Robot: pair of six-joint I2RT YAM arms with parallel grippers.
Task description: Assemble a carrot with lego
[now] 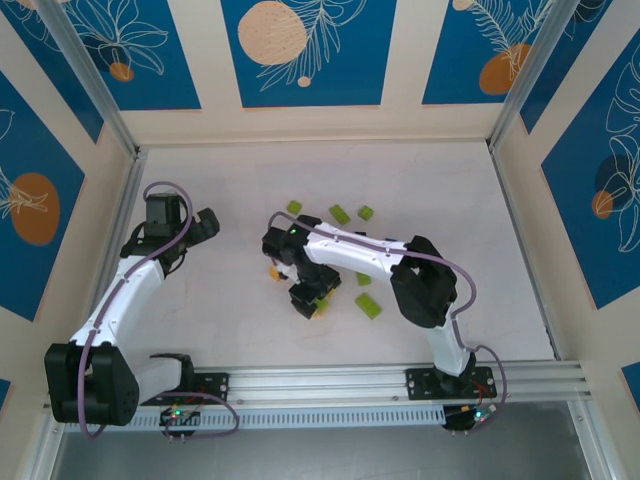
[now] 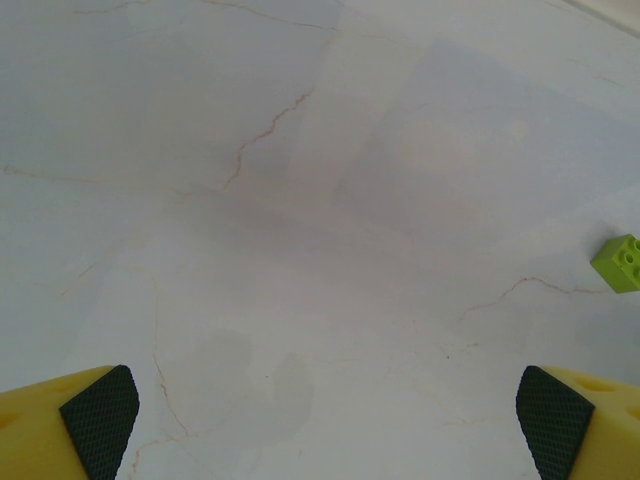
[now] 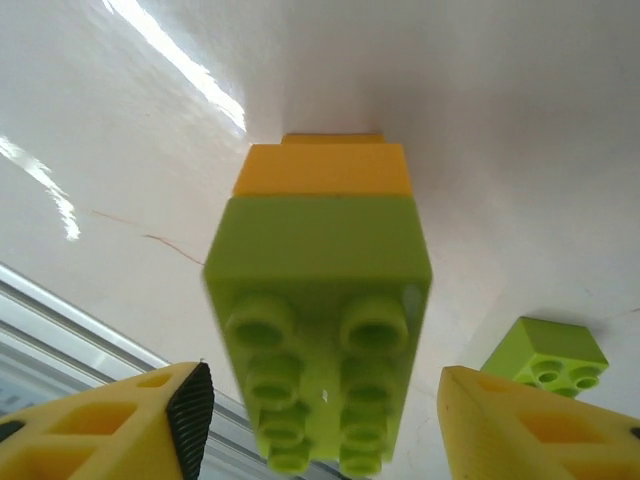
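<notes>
My right gripper (image 3: 318,425) is open, holding nothing. The green and orange lego stack (image 3: 320,250) sits mid-frame between my jaws. My left gripper (image 2: 325,425) is wide open, one green brick (image 2: 620,262) at the right edge

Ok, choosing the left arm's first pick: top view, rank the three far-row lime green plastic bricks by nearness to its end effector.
From the left end effector:
1. Small lime green plastic brick, left end.
2. Long lime green plastic brick, middle.
3. Square lime green plastic brick, right end.

Green lego bricks (image 1: 340,213) scattered round R arm (image 1: 350,255).
</notes>
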